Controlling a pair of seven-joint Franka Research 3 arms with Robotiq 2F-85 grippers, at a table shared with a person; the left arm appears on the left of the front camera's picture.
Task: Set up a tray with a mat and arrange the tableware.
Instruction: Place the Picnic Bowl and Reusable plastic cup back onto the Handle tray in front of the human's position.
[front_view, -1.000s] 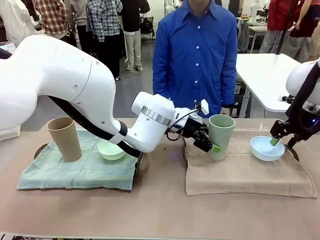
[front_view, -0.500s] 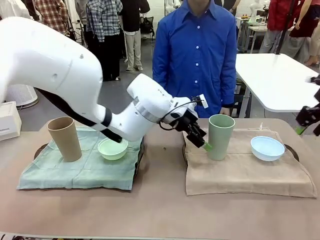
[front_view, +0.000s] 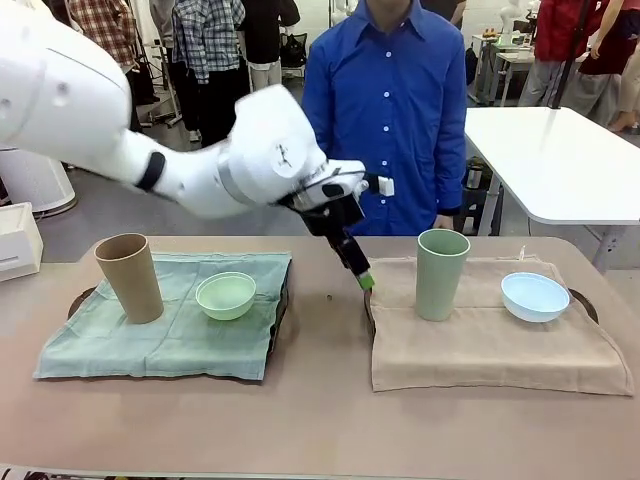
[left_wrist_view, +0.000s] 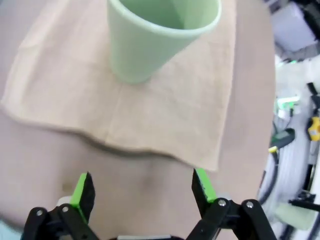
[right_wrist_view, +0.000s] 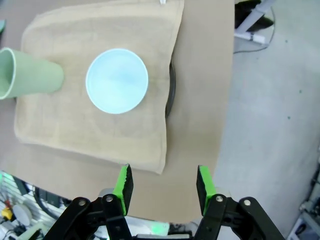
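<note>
Both my claws are open and empty above the table.

I count two cups and two bowls. The tan cup (front_view: 130, 277) and the mint green bowl (front_view: 226, 296) stand on the green mat (front_view: 150, 345) at my left. The sage green cup (front_view: 442, 273) and the light blue bowl (front_view: 534, 296) stand on the beige mat (front_view: 490, 350) at my right, well apart from each other. My left claw (left_wrist_view: 142, 187) hangs wide open over the bare table (front_view: 320, 420) just beside the beige mat, holding nothing. My right claw (right_wrist_view: 162, 187) is high above the mat's corner, fingers apart, holding nothing. One person (front_view: 390, 110) stands at the far side.
</note>
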